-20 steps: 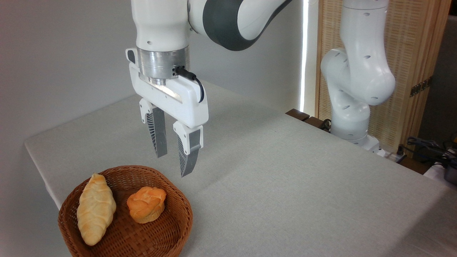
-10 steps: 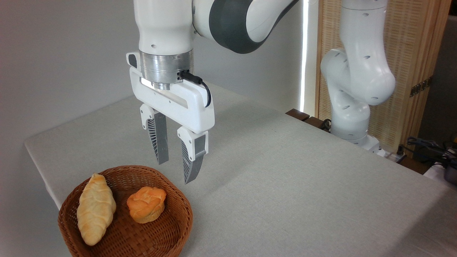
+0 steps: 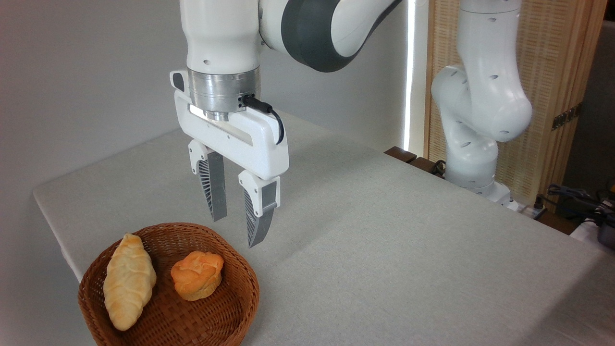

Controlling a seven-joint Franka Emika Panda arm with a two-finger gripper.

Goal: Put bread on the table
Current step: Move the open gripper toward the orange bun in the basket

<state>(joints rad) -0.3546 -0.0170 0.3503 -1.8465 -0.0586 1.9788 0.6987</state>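
Observation:
The bread (image 3: 197, 275), a small orange-golden bun with a lumpy split top, lies inside a round brown wicker basket (image 3: 211, 317) at the lower left. My gripper (image 3: 234, 232) hangs open above the basket's far right rim, with nothing between its grey ribbed fingers (image 3: 258, 217). It sits above and slightly right of the bun, not touching it. The table (image 3: 384, 250) is covered in a plain light grey-white cloth.
A longer pale-yellow braided loaf (image 3: 129, 280) lies in the basket to the left of the bun. The arm's white base (image 3: 473, 139) stands at the table's far right edge, in front of a wooden slatted screen (image 3: 552, 72). Cables (image 3: 576, 199) lie at the far right.
Over the last second the gripper stayed at the same height and shifted slightly right. Since half a second ago it has stayed still. Its fingers stayed open.

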